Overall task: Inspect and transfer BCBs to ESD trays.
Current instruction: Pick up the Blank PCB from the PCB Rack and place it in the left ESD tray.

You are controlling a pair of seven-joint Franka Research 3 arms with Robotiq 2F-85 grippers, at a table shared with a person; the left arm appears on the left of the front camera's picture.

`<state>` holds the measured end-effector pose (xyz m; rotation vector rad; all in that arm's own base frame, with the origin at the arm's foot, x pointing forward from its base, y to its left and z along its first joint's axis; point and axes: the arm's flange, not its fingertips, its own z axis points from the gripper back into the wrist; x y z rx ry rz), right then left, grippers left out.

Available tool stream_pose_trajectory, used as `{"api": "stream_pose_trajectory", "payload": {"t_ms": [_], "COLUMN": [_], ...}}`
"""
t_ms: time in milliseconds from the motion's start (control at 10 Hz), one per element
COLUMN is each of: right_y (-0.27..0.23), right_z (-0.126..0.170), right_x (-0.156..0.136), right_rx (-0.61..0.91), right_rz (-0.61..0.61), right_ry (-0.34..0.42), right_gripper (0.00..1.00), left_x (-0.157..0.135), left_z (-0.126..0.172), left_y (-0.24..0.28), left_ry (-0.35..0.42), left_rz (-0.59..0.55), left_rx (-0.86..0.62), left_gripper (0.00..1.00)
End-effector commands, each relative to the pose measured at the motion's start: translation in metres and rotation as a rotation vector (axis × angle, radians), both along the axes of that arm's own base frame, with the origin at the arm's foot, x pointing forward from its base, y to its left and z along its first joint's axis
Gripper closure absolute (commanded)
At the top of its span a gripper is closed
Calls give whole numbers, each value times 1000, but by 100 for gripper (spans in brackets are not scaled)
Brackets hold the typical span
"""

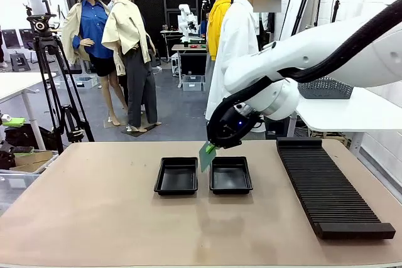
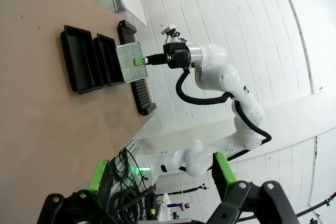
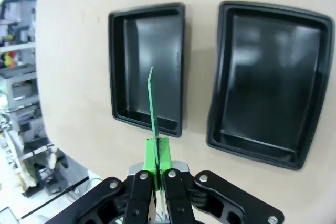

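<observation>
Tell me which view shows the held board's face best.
Left wrist view: the board faces that camera broadside, held by the right tool. Front view shows it small and tilted; right wrist view shows it edge-on.

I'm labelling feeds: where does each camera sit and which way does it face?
Front: fixed between the arms, facing the white-coated person; right arm reaches in.
Left wrist: behind the open left hand, facing the right arm across the table.
Right wrist: looks down past the right hand gripping a thin green circuit board.
All share two shallow black plastic trays.
</observation>
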<state>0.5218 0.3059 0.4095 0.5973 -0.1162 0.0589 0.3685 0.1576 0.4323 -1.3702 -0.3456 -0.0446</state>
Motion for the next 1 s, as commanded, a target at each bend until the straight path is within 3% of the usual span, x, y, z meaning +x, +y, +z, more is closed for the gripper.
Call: {"api": "stream_pose_trajectory", "payload": {"t_ms": [0, 500, 900], "right_y": [18, 69, 87], "right_z": [-7, -29, -60], "right_x": [14, 47, 52], "right_rx": [38, 92, 132], "right_rz": [24, 4, -38], "right_ry": [-32, -10, -23], "right_gripper": [100, 100, 100], "left_x": [-1, -1, -1], "left_z": [2, 2, 2], "left_y": [0, 0, 0], "left_ry": [-2, -2, -2], "left_rz": [3, 3, 3], "left_rx": [2, 2, 2], "left_gripper": [0, 0, 0]}}
